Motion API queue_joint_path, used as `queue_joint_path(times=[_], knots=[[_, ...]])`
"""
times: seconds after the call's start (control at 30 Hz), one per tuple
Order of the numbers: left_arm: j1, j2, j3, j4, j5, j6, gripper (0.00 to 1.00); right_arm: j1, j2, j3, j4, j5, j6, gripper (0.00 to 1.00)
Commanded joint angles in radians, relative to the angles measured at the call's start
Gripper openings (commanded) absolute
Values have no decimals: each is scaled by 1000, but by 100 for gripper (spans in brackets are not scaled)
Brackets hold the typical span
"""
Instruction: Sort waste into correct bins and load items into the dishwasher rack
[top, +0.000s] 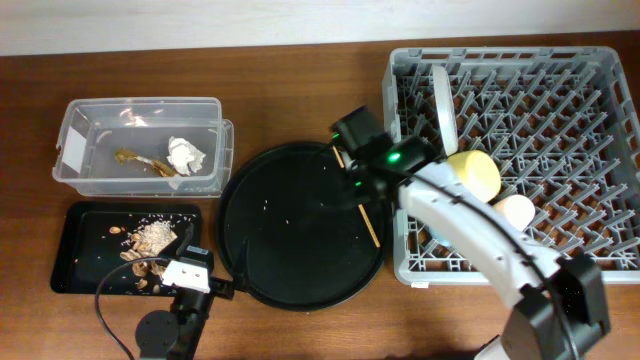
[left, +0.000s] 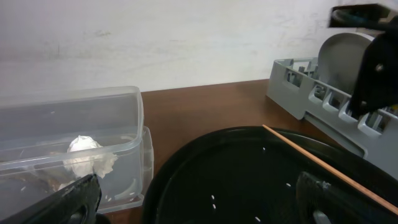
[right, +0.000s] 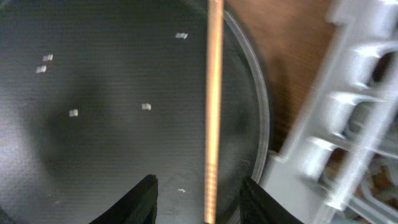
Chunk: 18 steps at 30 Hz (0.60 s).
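Well above a thin wooden chopstick, the right gripper is hovering with its dark fingers parted, one on each side of the stick and neither appearing to touch it, so it is not yet gripping anything. The wrist view is blurred, but only one stick can be seen. The chopstick is lying flat on the right part of the large round black tray, running along its edge, just beside the wall of the dishwasher rack. Inside the rack a pale grey plate is standing on edge and a yellow bowl is lying near it. Further left, the left gripper is waiting wide open and empty at the round tray's lower left rim. From here the likely trouble is the closing pinch: a stick this thin could be rolling away, tipping up at one end, or catching on the rack wall while being lifted across.
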Motion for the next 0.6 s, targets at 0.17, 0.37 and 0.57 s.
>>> queue_joint_path(times=[0.17,0.37,0.57], knots=[[7,-3,-3,-3,8,-6,100,-2,270,-15,72,98,21,43],[7,-3,-3,-3,8,-6,99,-66,361,-19,75,-56,5,12],[7,-3,-3,-3,8,-6,99,-51,264,42,7,-56,10,4]])
